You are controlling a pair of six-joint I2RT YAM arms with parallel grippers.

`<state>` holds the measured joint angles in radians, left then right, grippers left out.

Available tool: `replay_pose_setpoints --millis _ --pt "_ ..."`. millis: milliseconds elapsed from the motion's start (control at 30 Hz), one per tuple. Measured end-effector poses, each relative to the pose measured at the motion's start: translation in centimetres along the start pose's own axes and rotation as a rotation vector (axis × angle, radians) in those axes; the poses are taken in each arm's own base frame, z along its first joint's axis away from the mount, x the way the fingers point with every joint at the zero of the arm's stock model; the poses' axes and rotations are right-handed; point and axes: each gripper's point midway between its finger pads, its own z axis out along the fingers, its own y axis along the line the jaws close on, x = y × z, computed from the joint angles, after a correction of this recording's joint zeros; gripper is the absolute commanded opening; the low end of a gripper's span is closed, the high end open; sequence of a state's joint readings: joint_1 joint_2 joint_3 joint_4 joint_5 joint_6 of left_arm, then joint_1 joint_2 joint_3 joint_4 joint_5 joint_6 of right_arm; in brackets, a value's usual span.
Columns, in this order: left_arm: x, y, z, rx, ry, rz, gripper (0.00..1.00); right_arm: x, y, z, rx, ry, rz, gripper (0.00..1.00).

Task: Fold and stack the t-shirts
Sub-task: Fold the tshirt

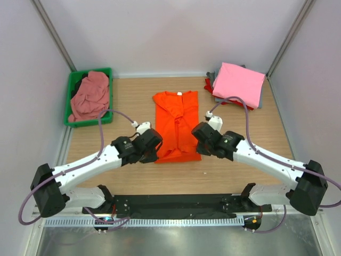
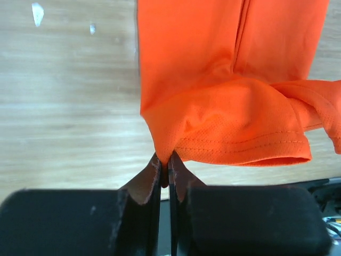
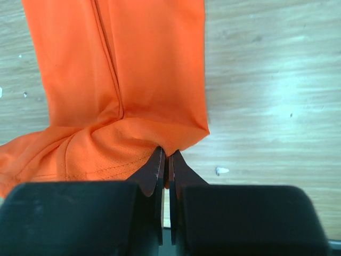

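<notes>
The bright orange t-shirt [image 1: 176, 120] lies lengthwise on the table centre, sides folded in, white neck label at the far end. My left gripper [image 1: 151, 151] is shut on its near left hem corner [image 2: 162, 154], lifting it slightly. My right gripper [image 1: 200, 140] is shut on its near right hem corner [image 3: 173, 146]. A pink folded t-shirt [image 1: 238, 83] tops a stack with grey and red shirts at the back right. A dusty-pink shirt [image 1: 91, 95] lies crumpled in the green bin [image 1: 70, 98].
The green bin stands at the back left against the wall. The stack sits at the back right corner. Bare wood table [image 1: 245, 133] lies on both sides of the orange shirt. Small white specks [image 3: 222, 170] lie on the wood.
</notes>
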<state>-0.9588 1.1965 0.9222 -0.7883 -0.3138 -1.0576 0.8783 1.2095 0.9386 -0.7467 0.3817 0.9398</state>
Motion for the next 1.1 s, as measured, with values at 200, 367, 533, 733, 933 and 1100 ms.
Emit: replay_pose_setpoints --millis 200,367,533,733,933,1100 --pt "-2.8 -0.1 2.9 -0.043 0.059 0.043 0.04 -1.9 0.3 1.9 0.041 0.010 -0.044 0.01" --pt "-5.3 -0.4 5.4 -0.059 0.106 0.070 0.03 -3.3 -0.4 3.4 0.070 0.023 -0.052 0.01" --pt "-7.9 -1.6 6.9 -0.052 0.114 0.124 0.02 -5.0 -0.8 4.9 0.088 0.032 -0.057 0.01" --pt "-9.6 -1.6 8.3 -0.062 0.131 0.156 0.02 -5.8 -1.0 7.0 0.108 0.064 -0.089 0.01" --pt "-10.5 -1.3 9.8 -0.082 0.161 0.166 0.01 -6.7 -0.9 8.8 0.109 0.088 -0.103 0.01" --pt "-11.1 -1.0 10.7 -0.090 0.178 0.168 0.01 -7.9 -0.5 10.1 0.102 0.097 -0.119 0.01"
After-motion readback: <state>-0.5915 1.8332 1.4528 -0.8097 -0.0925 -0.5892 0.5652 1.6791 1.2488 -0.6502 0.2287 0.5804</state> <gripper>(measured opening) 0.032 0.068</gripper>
